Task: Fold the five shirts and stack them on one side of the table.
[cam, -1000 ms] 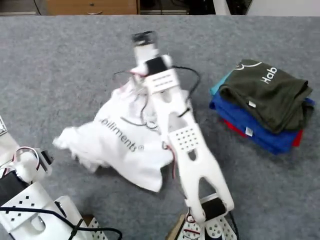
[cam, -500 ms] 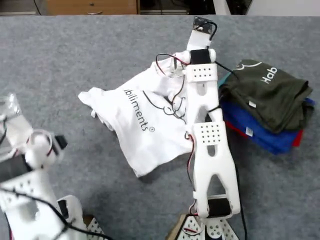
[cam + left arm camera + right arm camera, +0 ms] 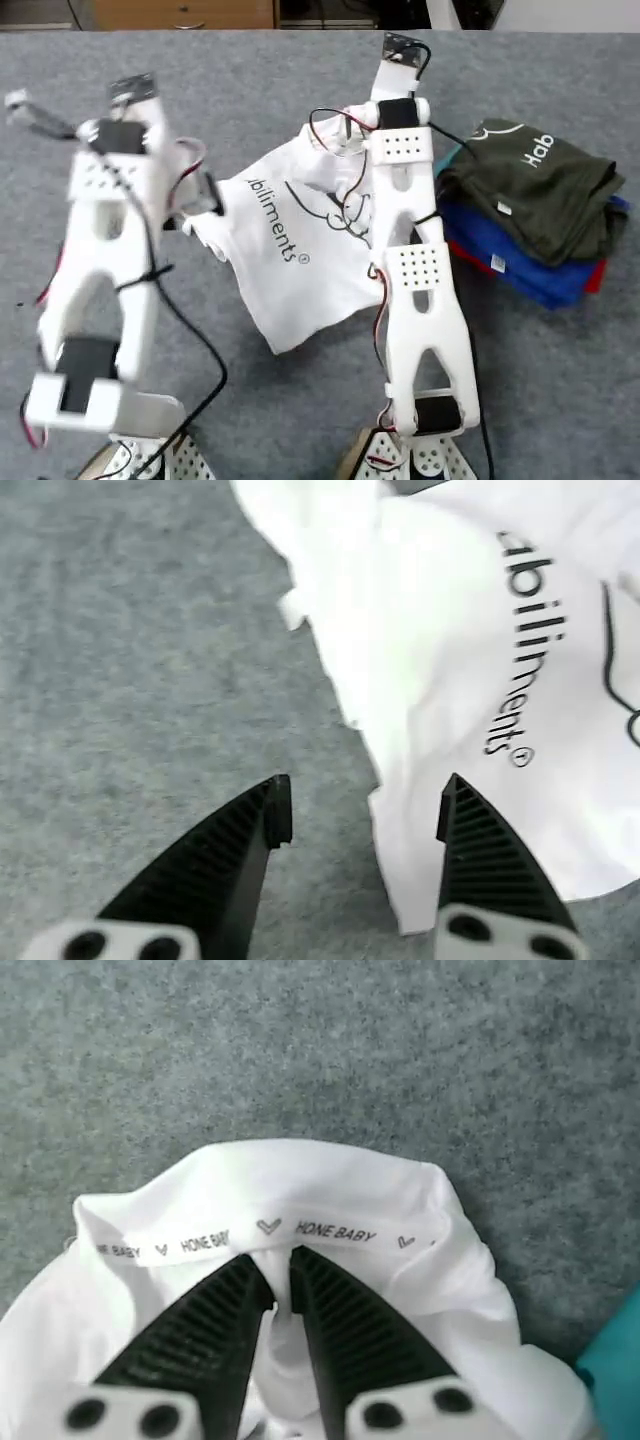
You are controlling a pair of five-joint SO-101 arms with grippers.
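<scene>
The right hand [image 3: 280, 1275] is clamping the white T-shirt [image 3: 290, 260] at its collar while the left hand [image 3: 365, 798], apart, is hovering at its 9 o'clock edge (spreading step: gripping there seems next).

The table [image 3: 220, 90] carries a grey, felt-like covering with a short, mottled nap, which runs to the left, right and near edges of the high view. Beyond its far edge, at 11 o'clock, stands a wooden cabinet [image 3: 185, 14] in a light brown finish. At 12 o'clock lies a dark, shadowed gap [image 3: 340, 12]. At 1 o'clock a pale panel [image 3: 565, 14] fills the corner. Light is even and diffuse; shadows on the covering are soft.
</scene>
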